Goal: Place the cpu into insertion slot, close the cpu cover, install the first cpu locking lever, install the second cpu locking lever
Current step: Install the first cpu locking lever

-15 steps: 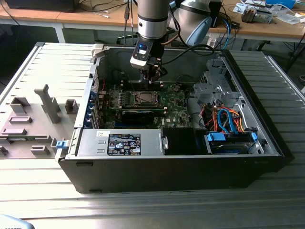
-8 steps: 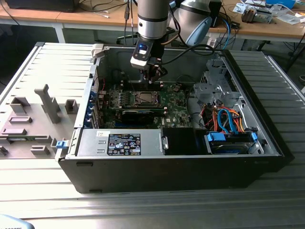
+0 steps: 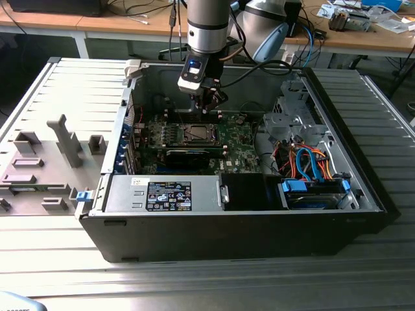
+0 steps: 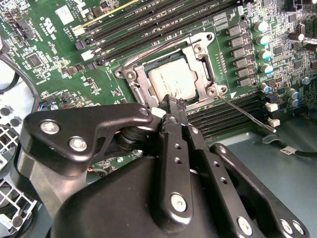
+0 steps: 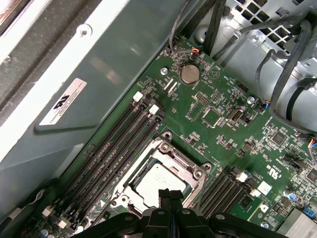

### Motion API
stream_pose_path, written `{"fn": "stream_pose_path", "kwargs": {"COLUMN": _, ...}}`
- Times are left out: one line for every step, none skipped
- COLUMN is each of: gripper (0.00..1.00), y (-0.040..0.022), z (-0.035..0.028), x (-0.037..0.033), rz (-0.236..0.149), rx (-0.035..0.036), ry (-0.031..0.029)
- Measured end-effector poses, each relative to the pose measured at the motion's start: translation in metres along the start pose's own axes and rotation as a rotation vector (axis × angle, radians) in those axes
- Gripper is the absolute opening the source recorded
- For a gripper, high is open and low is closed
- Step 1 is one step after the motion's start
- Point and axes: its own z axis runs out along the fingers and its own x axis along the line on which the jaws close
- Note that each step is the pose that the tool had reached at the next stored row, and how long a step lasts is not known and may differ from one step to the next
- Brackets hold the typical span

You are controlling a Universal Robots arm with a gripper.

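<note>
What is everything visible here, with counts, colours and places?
case: one, black, open, on the table
board: one, green, inside the case
cpu: one, silver, on the board
cover: one, silver, framing the cpu
lever: one, silver, jutting from the cover's corner
battery: one, silver, on the board
cables: several, orange and blue, in the case at the exterior view's right
jig: one, grey, at the exterior view's left of the case
arm: one, grey, above the case
tool: one, black, shut, over the cpu's edge
</note>
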Motion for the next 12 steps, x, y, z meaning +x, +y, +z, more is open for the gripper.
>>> {"fn": "stream_pose_path", "kwargs": {"gripper": 0.11, "y": 0.0, "z": 0.0, "x": 0.0, "rz": 0.0, "rx": 0.0, "ry": 0.0}}
{"fn": "stream_pose_path", "kwargs": {"gripper": 0.11, "y": 0.0, "z": 0.0, "x": 0.0, "rz": -0.001, "rx": 0.0, "ry": 0.0}}
{"fn": "stream_pose_path", "kwargs": {"gripper": 0.11, "y": 0.0, "z": 0.0, "x": 0.0, "rz": -0.001, "rx": 0.0, "ry": 0.0}}
{"fn": "stream_pose_path", "kwargs": {"gripper": 0.11, "y": 0.0, "z": 0.0, "x": 0.0, "rz": -0.002, "rx": 0.0, "ry": 0.0}}
{"fn": "stream_pose_path", "kwargs": {"gripper": 0.11, "y": 0.0, "z": 0.0, "x": 0.0, "rz": -0.002, "rx": -0.0001, "ry": 0.0}}
{"fn": "stream_pose_path", "kwargs": {"gripper": 0.11, "y": 0.0, "z": 0.0, "x": 0.0, "rz": -0.002, "rx": -0.0001, "ry": -0.0001}}
{"fn": "stream_pose_path", "kwargs": {"gripper": 0.11, "y": 0.0, "z": 0.0, "x": 0.0, "rz": -0.003, "rx": -0.0001, "ry": 0.0}}
{"fn": "stream_pose_path", "kwargs": {"gripper": 0.11, "y": 0.0, "z": 0.0, "x": 0.0, "rz": -0.004, "rx": -0.0001, "ry": 0.0}}
{"fn": "stream_pose_path", "kwargs": {"gripper": 0.11, "y": 0.0, "z": 0.0, "x": 0.0, "rz": -0.004, "rx": -0.0001, "ry": -0.0001}}
{"fn": "stream_pose_path", "kwargs": {"gripper": 0.11, "y": 0.0, "z": 0.0, "x": 0.0, "rz": -0.005, "rx": -0.0001, "ry": 0.0}}
{"fn": "stream_pose_path", "kwargs": {"gripper": 0.11, "y": 0.0, "z": 0.0, "x": 0.0, "rz": -0.005, "rx": -0.0002, "ry": 0.0}}
{"fn": "stream_pose_path", "kwargs": {"gripper": 0.11, "y": 0.0, "z": 0.0, "x": 0.0, "rz": -0.005, "rx": -0.0001, "ry": -0.0001}}
